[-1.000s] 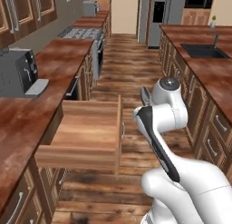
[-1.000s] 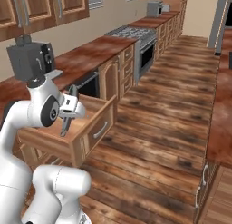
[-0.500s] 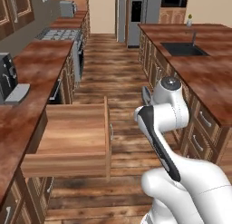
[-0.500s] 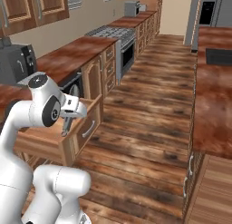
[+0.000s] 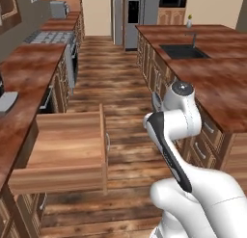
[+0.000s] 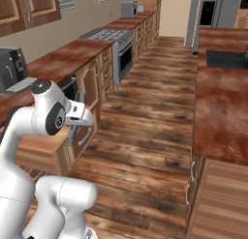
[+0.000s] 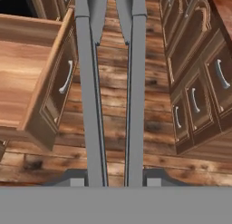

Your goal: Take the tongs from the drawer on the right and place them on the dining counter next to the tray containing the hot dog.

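Observation:
My gripper (image 7: 113,177) is shut on the tongs (image 7: 90,105), whose two slim grey arms run up the middle of the hand view, above the wooden floor. In the base views the gripper (image 5: 157,101) (image 6: 77,122) hangs over the aisle between the open drawer (image 5: 62,145) and the dining counter (image 5: 217,83). The drawer (image 7: 27,82) is pulled out on the left, its pale inside bare. The dining counter (image 6: 223,107) stretches along the right. The tray and hot dog are out of view.
A plank floor aisle (image 5: 116,87) runs ahead to a fridge (image 5: 140,15). A stove (image 6: 106,34) sits in the left worktop, beside a dark coffee machine (image 6: 9,66). A sink (image 5: 183,50) is set in the island. Island cabinet fronts (image 7: 199,82) stand close on the right.
The whole picture has shifted: the base has turned right, so the drawer slides left and the island comes closer. The arm keeps its pose with the tongs still held.

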Controlling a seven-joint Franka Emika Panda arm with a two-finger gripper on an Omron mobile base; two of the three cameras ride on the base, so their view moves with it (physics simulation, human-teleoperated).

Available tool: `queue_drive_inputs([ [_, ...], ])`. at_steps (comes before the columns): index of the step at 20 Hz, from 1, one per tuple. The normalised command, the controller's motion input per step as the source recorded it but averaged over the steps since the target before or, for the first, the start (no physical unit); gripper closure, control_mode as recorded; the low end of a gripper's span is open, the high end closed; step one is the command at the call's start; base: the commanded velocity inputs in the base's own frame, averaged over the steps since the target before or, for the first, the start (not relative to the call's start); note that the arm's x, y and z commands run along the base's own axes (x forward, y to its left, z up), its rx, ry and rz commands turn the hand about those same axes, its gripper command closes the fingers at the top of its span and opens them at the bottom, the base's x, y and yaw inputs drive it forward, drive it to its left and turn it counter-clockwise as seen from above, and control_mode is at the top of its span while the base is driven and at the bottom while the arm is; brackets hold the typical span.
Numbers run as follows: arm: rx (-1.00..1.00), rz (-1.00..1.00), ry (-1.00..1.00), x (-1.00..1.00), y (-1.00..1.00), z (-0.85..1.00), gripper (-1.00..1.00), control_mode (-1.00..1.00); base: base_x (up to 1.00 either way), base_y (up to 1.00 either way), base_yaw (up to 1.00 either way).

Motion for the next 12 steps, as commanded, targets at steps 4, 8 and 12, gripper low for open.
queue_drive_inputs([
  [4,0.00,0.00,0.00,0.00,0.00,0.00,1.00,1.00,0.00,-0.56,-0.01],
  [8,0.00,0.00,0.00,0.00,0.00,0.00,1.00,1.00,-0.03,-0.58,0.00],
  [12,0.00,0.00,0.00,0.00,0.00,0.00,1.00,1.00,-0.18,-0.56,0.00],
])
